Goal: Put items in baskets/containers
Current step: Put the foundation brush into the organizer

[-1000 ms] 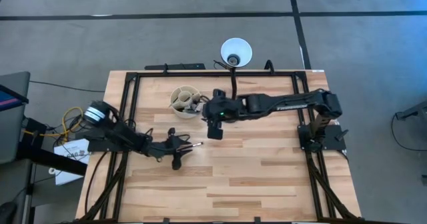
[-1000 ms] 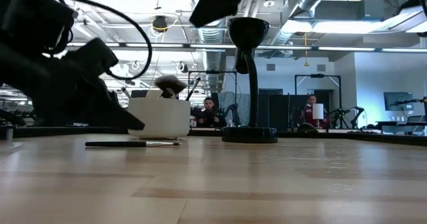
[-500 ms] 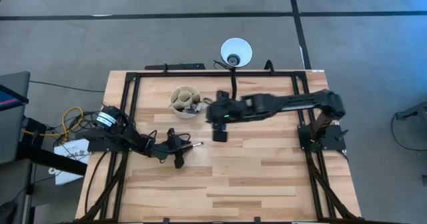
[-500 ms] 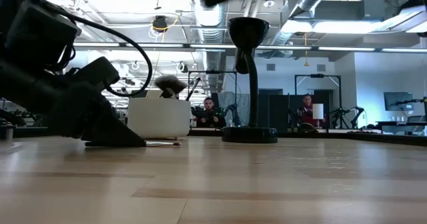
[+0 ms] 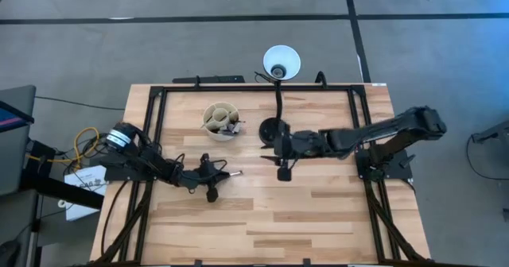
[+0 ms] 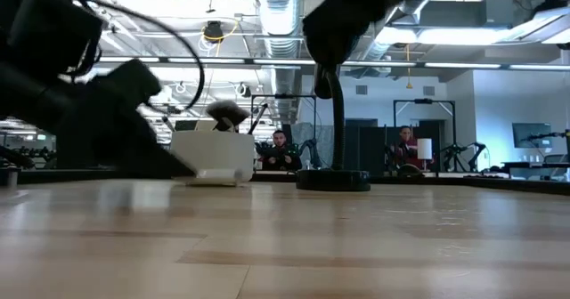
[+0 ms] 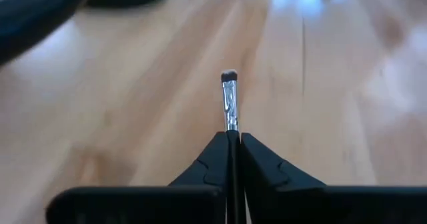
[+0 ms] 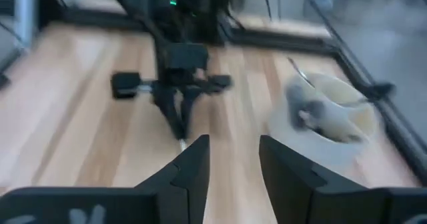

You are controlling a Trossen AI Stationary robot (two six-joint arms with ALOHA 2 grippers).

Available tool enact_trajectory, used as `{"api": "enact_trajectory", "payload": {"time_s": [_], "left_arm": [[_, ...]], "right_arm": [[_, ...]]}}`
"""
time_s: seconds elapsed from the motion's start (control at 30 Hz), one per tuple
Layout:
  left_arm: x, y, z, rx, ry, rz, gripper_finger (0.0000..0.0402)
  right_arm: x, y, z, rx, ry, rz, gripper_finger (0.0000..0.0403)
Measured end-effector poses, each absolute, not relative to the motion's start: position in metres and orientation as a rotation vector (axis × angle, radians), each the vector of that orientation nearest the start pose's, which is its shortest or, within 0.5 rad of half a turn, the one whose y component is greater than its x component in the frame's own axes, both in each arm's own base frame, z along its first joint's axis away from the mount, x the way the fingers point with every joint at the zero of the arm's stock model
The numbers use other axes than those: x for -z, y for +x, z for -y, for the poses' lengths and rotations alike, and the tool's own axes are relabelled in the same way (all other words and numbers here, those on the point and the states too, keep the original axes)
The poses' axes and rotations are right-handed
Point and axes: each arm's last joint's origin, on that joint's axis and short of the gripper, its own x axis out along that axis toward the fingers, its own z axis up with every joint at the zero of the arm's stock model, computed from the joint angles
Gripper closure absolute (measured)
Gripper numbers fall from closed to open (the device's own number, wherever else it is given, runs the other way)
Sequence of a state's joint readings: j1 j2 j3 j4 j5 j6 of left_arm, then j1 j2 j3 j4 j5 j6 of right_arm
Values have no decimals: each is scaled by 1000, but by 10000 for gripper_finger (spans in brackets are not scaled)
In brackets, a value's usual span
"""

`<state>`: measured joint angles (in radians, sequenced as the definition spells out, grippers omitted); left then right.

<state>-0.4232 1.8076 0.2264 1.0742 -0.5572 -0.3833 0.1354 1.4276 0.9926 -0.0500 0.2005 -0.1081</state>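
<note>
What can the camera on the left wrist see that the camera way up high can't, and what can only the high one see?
Only the left wrist view shows the left gripper shut tight on the brush, with its tiny dark tip poking out. Only the high view shows the right gripper with nothing in it, the cream cup with brushes inside, and the lamp. Both show the left gripper, that brush and the wooden table.

Table [image 5: 318,211]: pale wood planks, black frame rail along edges. Cup [image 5: 220,121]: cream. Brush [image 7: 229,99]: silver ferrule, dark tip, black handle. Lamp [image 5: 281,61]: white shade, black stem and base. Both arms black. Floor grey with dark lines.
</note>
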Motion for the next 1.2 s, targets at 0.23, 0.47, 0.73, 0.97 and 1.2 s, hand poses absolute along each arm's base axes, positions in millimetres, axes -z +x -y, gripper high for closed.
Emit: {"api": "enact_trajectory", "payload": {"time_s": [0.23,0.47,0.73,0.97,1.2], "left_arm": [[-107,210,77,-190,-100,-253,379],[-141,207,77,-148,-53,-117,383],[-148,206,76,-146,-3,-90,382],[-147,206,76,-148,7,-106,381],[-147,206,76,-150,7,-105,381]], "right_arm": [[-192,317,-17,-167,96,-207,284],[-157,343,-17,-190,103,-105,284],[-143,379,-19,-189,187,-88,284],[-151,383,-20,-198,181,-63,284],[-151,383,-22,-201,180,-70,287]]}}
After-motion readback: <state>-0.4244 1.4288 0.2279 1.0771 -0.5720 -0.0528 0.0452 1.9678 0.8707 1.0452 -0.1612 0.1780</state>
